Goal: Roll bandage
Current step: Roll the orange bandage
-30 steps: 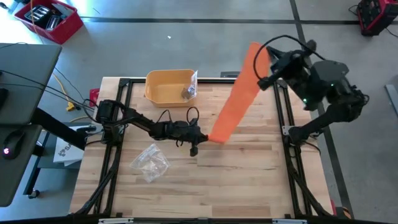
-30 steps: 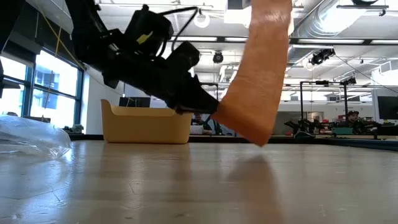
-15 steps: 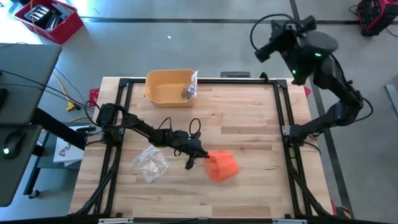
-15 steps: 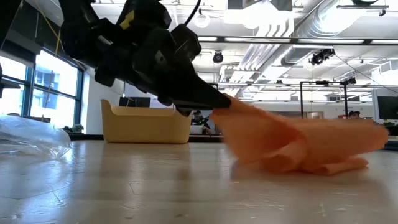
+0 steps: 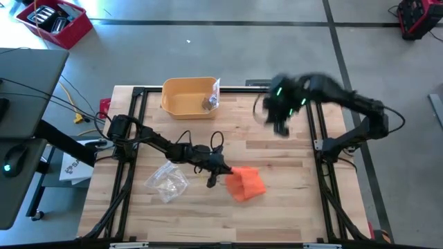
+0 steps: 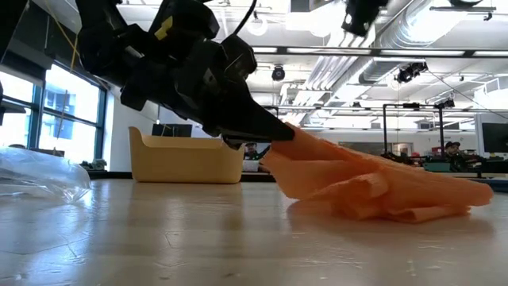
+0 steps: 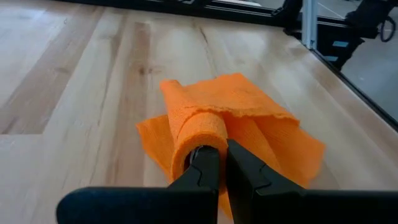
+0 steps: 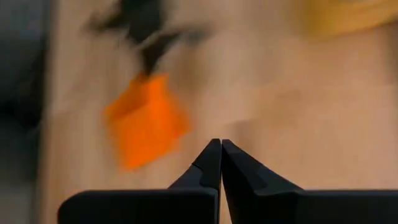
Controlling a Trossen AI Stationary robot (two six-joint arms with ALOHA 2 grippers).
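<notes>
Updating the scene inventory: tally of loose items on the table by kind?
Orange bandage: 1
Yellow bin: 1
Clear plastic bag: 1
Small item in the bin, too small to identify: 1
Total: 4

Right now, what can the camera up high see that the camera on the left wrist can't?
Only the high view shows the yellow bin, the crinkly plastic bag and the right gripper, shut and empty above the table. Only the left wrist view shows the orange bandage curled into a small roll at the left gripper. Both show that gripper shut on the bandage, lying bunched on the wooden table.
</notes>
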